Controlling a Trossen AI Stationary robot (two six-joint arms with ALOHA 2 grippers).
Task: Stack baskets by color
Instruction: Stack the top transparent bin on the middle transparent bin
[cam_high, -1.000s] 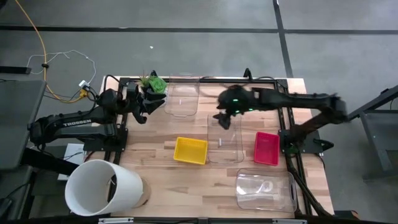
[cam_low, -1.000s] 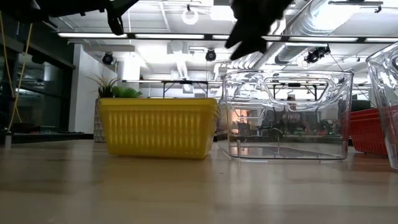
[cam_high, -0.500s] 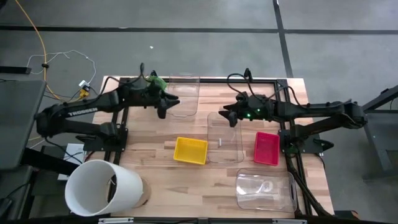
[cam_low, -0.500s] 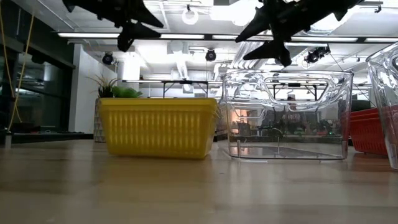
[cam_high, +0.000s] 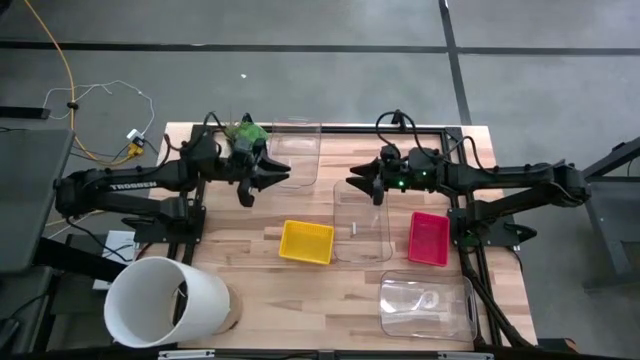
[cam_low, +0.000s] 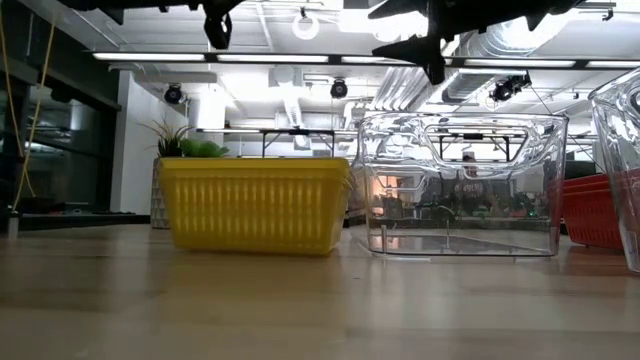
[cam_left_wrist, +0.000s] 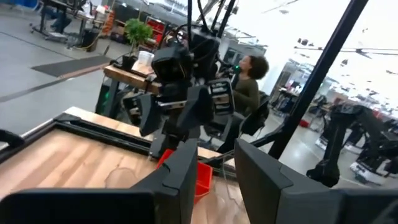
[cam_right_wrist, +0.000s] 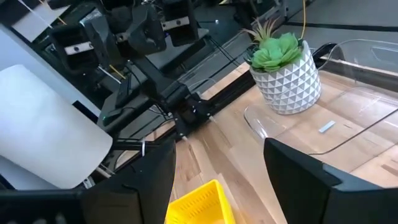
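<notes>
Though shallow alike: yellow mesh basket, pink-red one, clear ones.

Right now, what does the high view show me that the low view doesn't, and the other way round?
Only the high view: the white tub at the table's near left corner, the far clear basket beside the plant, the whole pink-red basket, and the left gripper over that far clear basket, holding nothing.

Only the low view: the room's ceiling lights behind the table and the yellow basket's mesh side.

Both: the yellow basket, the middle clear basket beside it, the plant, and the right gripper open above the middle clear basket.
</notes>
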